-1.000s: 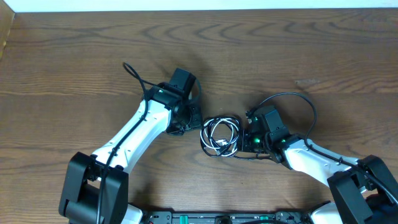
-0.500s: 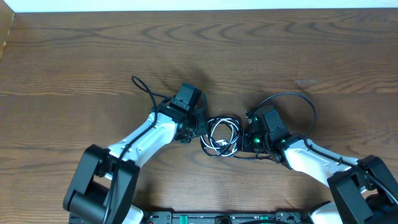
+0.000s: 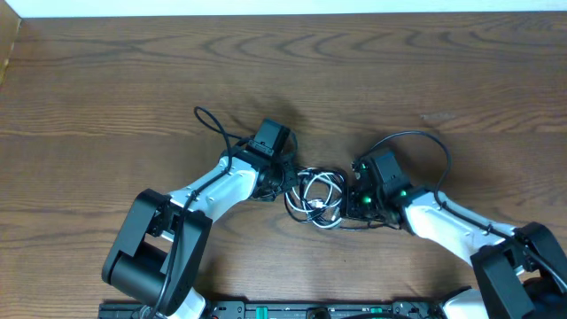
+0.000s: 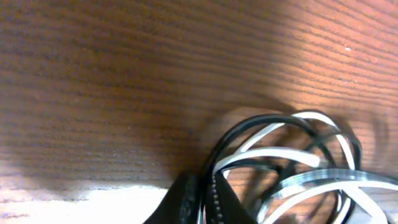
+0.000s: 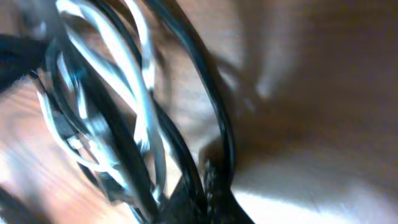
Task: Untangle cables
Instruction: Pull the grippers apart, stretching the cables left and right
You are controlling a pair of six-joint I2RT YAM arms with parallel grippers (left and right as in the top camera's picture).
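Note:
The cables (image 3: 317, 197), black and white cords tangled in one small coil, lie on the wooden table between my two arms. My left gripper (image 3: 286, 178) is at the coil's left edge. In the left wrist view this gripper (image 4: 206, 190) is shut on a black strand (image 4: 249, 124), with white loops (image 4: 267, 152) fanning out to the right. My right gripper (image 3: 353, 197) is at the coil's right edge. Seen from the right wrist, it (image 5: 208, 182) is shut on a black strand (image 5: 211, 106), beside blurred white strands (image 5: 134, 81).
Each arm's own thick black wire arches over the table: the left arm's wire (image 3: 210, 121) behind the left wrist, the right arm's wire (image 3: 425, 137) behind the right. A pale strip (image 3: 266, 7) runs along the table's far edge.
My left gripper moved right and toward the front to the coil's left edge and closed on a strand. The right gripper stayed shut on the coil, which shifted only slightly.

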